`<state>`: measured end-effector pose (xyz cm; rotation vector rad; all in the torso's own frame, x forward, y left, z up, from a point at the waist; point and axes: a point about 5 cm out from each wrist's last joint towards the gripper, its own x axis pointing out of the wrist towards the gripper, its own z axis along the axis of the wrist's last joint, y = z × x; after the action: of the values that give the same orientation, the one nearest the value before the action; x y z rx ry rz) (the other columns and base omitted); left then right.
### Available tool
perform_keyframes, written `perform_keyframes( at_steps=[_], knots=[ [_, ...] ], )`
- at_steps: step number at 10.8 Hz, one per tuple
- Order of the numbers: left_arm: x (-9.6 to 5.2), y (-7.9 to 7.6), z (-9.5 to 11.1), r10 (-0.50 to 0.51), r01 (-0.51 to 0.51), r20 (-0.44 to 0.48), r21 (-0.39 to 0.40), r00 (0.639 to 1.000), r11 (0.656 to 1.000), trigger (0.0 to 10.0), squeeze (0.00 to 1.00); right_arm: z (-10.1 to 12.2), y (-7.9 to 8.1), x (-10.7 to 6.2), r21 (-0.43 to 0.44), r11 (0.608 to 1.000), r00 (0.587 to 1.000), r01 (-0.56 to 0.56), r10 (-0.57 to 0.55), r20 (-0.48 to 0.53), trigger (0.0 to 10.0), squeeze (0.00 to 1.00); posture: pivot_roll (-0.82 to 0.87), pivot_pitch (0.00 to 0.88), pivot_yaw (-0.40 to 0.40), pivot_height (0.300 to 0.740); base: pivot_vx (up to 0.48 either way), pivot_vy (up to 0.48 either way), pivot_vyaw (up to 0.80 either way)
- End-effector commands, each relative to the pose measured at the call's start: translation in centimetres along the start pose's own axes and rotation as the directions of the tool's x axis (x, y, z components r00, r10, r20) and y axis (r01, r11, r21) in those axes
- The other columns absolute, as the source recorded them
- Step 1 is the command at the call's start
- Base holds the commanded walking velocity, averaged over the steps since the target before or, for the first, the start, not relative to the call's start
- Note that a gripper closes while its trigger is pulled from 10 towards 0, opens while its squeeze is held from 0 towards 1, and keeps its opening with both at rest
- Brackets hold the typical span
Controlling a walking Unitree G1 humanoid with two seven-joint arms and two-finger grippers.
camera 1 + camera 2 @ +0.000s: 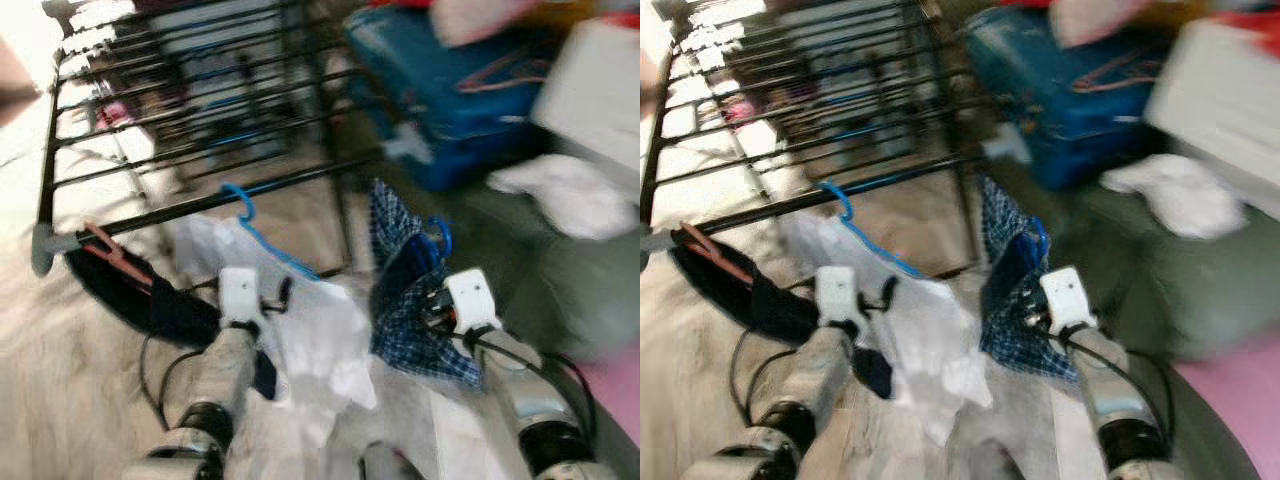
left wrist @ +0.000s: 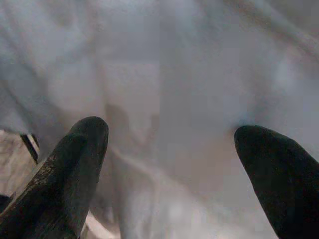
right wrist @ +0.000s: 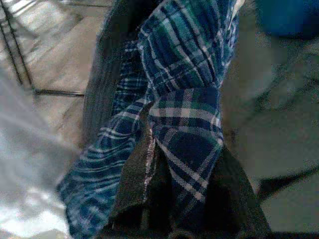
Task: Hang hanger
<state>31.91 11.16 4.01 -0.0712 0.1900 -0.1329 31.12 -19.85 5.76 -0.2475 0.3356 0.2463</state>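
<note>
Blue plastic hanger (image 1: 262, 236) carrying a white garment (image 1: 310, 335), hook touching the front bar of the black drying rack (image 1: 190, 150), just ahead of the left end effector (image 2: 174, 149). Left fingers (image 2: 70, 169) spread wide, white cloth between and beyond them. Right end effector (image 3: 174, 199) clamped on a blue plaid shirt (image 1: 405, 290), its own blue hanger hook poking up just above. Blue bag (image 1: 450, 80) well beyond. Head views blurred.

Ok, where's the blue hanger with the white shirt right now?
The blue hanger, hooked on the black rack's front rail, is ahead of the left claw, left of the plaid shirt.
</note>
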Motion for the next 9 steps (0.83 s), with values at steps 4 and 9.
perform_keyframes(
  at_steps=[4,9],
  knots=[
    [-1.7,2.2,2.3,0.048,-0.075,0.208,0.124,0.977,0.989,10.0,0.00,0.5,1.8,0.2,-0.005,0.998,0.997,-0.064,0.064,0.041,10.0,0.00,-0.29,0.183,0.081,0.740,0.000,0.000,0.00],
    [-4.6,3.1,3.1,0.072,-0.135,0.283,0.209,0.956,0.968,10.0,0.00,4.5,0.8,2.2,-0.017,1.000,0.992,-0.025,0.027,0.123,10.0,0.00,-0.18,0.219,0.065,0.740,0.000,0.000,0.00]
  ],
)
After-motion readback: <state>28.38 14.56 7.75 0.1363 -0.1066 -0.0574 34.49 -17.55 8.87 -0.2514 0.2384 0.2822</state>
